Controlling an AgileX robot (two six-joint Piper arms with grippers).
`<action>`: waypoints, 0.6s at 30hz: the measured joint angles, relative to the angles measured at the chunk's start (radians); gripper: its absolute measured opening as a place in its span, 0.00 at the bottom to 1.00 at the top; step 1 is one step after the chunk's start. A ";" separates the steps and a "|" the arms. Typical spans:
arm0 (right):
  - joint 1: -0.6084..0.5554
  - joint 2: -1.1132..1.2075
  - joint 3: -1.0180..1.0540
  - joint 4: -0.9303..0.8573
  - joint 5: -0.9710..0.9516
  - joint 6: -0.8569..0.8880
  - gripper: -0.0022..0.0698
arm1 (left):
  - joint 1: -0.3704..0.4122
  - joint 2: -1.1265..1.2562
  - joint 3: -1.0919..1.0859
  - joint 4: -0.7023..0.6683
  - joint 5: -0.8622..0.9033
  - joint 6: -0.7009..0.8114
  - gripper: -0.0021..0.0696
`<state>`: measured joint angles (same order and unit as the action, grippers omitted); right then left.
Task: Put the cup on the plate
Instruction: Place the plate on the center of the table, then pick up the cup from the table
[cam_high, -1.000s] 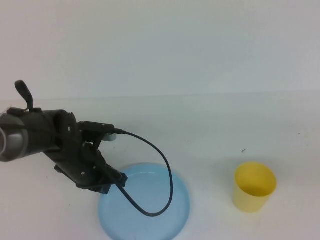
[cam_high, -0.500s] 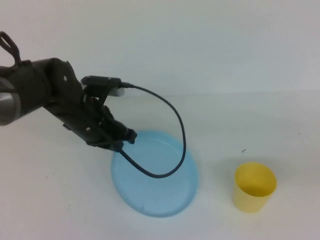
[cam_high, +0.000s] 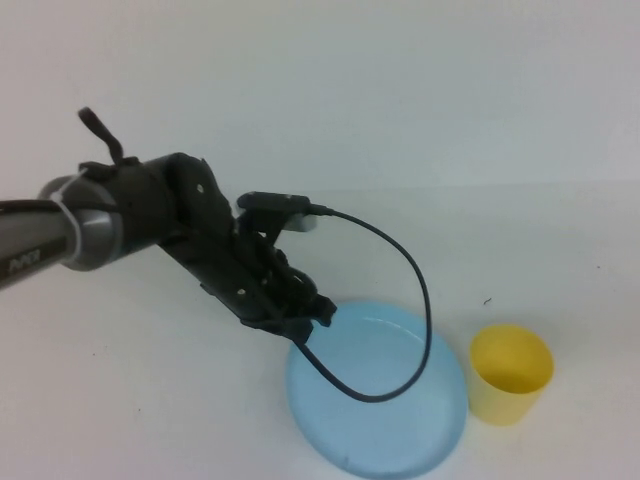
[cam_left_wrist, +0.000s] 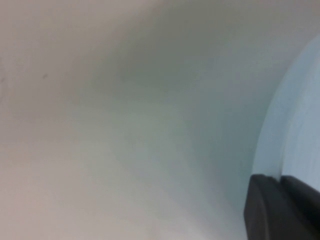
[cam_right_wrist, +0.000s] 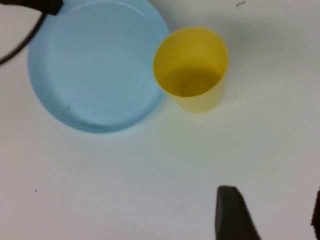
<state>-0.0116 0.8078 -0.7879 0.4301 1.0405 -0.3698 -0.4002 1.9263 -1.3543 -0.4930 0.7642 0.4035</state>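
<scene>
The left gripper (cam_high: 305, 322) reaches in low, clamped on the plate (cam_high: 385, 420) rim. The cup (cam_high: 510, 373) stands upright just beside it. The right gripper (cam_right_wrist: 272, 215) hovers near the cup, jaws spread.

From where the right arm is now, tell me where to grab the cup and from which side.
Grip the cup across its round wall just below the open rim, coming from above on its right, away from the plate beside it. It stands upright, handleless, slightly tapered. The right gripper, open, hangs above the table near it. The left gripper holds the plate's far-left rim.
</scene>
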 joint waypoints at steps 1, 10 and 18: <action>0.000 0.000 0.000 0.003 -0.007 0.000 0.51 | -0.007 0.004 0.000 -0.002 -0.013 0.000 0.04; 0.000 0.056 0.000 0.011 -0.014 -0.009 0.53 | -0.035 0.025 0.000 0.011 -0.051 0.001 0.21; 0.071 0.217 -0.002 0.013 -0.040 -0.039 0.68 | -0.033 -0.066 0.000 0.256 -0.064 -0.150 0.41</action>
<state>0.0596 1.0249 -0.7895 0.4430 1.0010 -0.4083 -0.4337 1.8601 -1.3543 -0.2373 0.7001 0.2531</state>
